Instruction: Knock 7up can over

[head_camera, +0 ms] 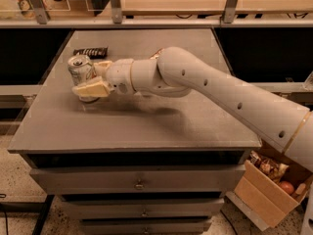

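Observation:
The 7up can (80, 69), silver-white with a pull-tab top, stands upright near the left edge of the grey tabletop (146, 121). My gripper (92, 78) reaches in from the right on a long white arm and is at the can. Its near cream finger (93, 89) lies across the front of the can's lower part. The far finger (102, 65) sits just behind and to the right of the can. The fingers are spread with the can between them. Whether they touch it I cannot tell.
A dark flat packet (90, 51) lies behind the can. A small tan thing (156, 53) peeks out behind the arm. The table's left edge is close to the can. A cardboard box (264, 192) with items stands on the floor at lower right. Drawers are under the tabletop.

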Robot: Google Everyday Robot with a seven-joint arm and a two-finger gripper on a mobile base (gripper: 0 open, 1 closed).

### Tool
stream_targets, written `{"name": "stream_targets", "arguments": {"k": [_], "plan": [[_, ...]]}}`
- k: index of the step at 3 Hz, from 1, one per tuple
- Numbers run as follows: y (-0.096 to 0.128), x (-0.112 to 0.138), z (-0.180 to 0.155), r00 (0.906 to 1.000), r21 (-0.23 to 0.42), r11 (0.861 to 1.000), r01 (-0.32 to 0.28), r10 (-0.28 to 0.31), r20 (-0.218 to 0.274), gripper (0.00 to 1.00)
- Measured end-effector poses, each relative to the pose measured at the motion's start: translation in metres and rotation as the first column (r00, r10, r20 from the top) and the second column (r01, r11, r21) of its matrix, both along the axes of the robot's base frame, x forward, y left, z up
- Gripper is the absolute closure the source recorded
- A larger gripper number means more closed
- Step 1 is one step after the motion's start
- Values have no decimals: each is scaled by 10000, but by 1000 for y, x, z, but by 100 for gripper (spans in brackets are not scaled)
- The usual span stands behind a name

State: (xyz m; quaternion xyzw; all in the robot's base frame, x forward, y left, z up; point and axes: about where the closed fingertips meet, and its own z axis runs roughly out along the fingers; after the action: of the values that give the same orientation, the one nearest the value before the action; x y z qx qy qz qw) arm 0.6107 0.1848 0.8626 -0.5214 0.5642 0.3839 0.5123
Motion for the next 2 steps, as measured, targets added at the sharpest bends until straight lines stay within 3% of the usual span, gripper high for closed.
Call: {"name": "stream_targets", "arguments": {"k": [1, 2], "plan": [[0, -2, -1, 9999, 71, 10000, -15, 15, -109, 64], [-12, 1, 5, 9996, -257, 9993, 274, -276, -46, 88]]}}
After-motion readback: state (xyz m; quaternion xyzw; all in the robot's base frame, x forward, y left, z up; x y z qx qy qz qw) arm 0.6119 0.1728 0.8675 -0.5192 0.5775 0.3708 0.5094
